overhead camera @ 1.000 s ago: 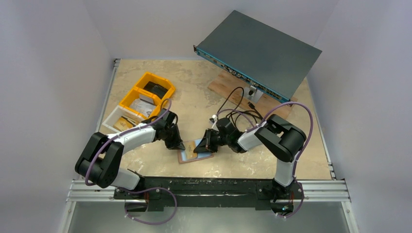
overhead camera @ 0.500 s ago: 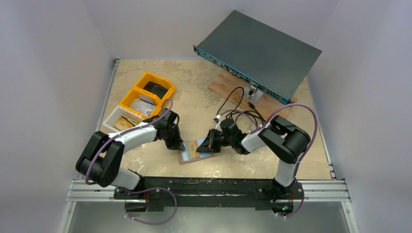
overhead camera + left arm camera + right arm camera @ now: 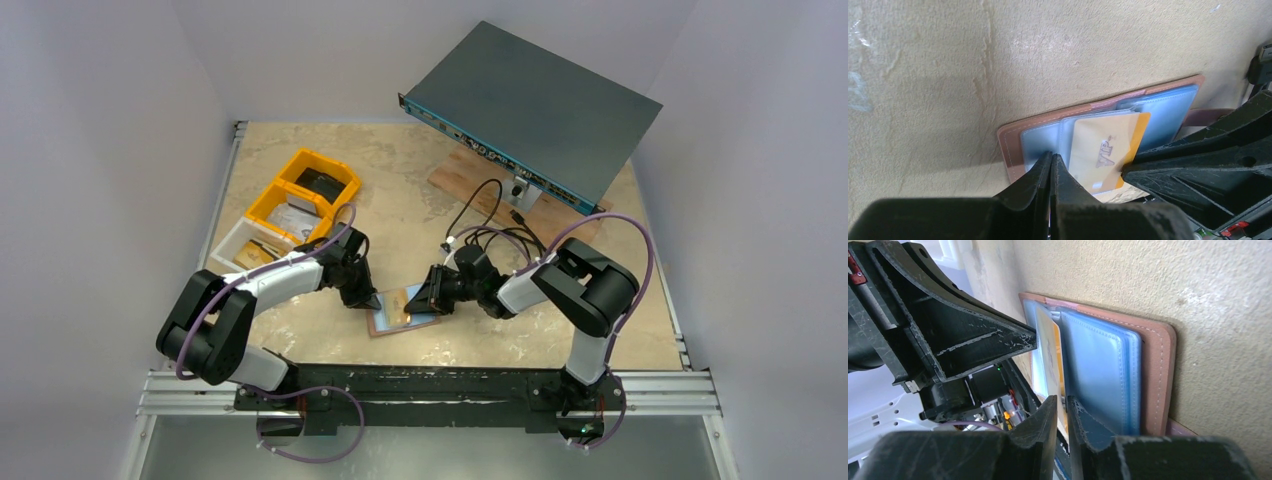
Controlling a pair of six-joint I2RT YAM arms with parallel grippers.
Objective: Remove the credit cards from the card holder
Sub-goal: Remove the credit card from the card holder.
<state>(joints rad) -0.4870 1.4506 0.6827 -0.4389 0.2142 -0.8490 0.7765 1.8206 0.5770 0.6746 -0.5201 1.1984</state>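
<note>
Since a second ago the right arm has shifted a little toward its own side, elbow and wrist sitting slightly further right in the overhead view; the left arm and the card holder (image 3: 385,320) lie much as they did; over the last half second almost nothing has changed.

The card holder lies open and flat on the table (image 3: 400,190), near the front edge and between the two arms; its tan leather rim frames pale blue clear pockets. The left gripper (image 3: 1050,156) is clenched, its two fingers pressed together with no gap; the tips bear down on the blue pocket near the holder's left edge, pinning it and not grasping anything.

A pale gold card (image 3: 1103,150) with an orange border and the letters VIP sticks partway out of a pocket toward the near side; it lies over the blue pocket and its outer end juts past the holder's rim.

The right gripper (image 3: 1062,400) comes in from the other side; its fingers stand a narrow slit apart, and the card's edge runs down into that slit; whether the fingers pinch the card or merely flank it I cannot tell. From the left wrist view the right gripper's tip touches the card's orange edge.

Further back on the left sit two yellow bins (image 3: 320,180) and a white bin (image 3: 240,250); at the far right a grey metal box (image 3: 540,95) rests on a wooden board (image 3: 465,178), with black cables (image 3: 490,225) trailing from it.
</note>
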